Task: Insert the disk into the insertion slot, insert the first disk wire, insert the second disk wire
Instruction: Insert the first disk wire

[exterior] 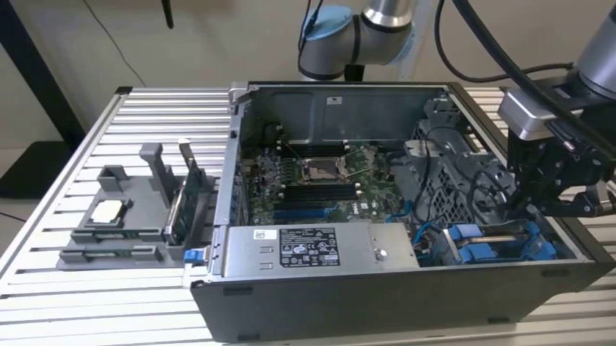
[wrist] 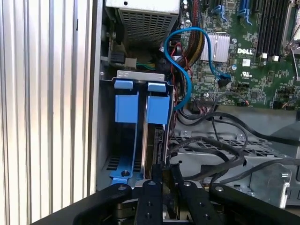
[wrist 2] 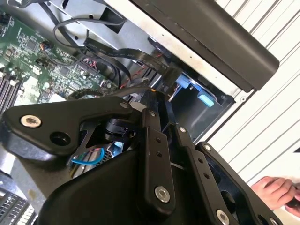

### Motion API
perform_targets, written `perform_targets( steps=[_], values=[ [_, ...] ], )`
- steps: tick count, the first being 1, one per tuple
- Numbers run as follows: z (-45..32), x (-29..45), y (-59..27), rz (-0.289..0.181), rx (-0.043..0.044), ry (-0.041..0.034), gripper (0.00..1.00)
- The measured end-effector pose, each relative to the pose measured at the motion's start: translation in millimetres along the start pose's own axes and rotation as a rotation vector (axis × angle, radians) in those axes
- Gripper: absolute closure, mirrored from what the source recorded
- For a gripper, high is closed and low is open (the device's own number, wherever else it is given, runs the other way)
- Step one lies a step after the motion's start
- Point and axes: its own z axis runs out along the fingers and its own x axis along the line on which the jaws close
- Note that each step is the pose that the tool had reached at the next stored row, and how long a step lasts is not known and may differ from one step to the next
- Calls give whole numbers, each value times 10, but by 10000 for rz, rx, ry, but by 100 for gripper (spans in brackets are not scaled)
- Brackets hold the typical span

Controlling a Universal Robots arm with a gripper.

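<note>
The disk [wrist: 156,140] stands on edge in its blue carrier [wrist: 158,105], inside the insertion slot [wrist: 140,75] at the case's front corner. A second blue carrier [wrist: 126,108] sits beside it. In the exterior view the blue carriers [exterior: 500,245] lie just below my gripper [exterior: 566,207]. In the first wrist view my gripper [wrist: 162,171] is nearly shut, its tips pinching the disk's near edge. A blue wire [wrist: 183,70] loops from the motherboard toward the bay. Black wires [wrist: 211,150] lie over the metal cage beside the gripper.
The open computer case [exterior: 385,288] lies on a slatted metal table [exterior: 86,288]. The power supply [exterior: 308,249] sits beside the bay. A grey fixture with parts [exterior: 125,216] stands at the exterior view's left. A person's hand [wrist 2: 276,192] rests on the table outside the case.
</note>
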Motion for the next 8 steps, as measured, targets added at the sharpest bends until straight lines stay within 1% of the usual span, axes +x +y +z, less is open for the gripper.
perform_targets(
  steps=[8],
  values=[
    [48,15,3,114,7,8,81]
  ],
)
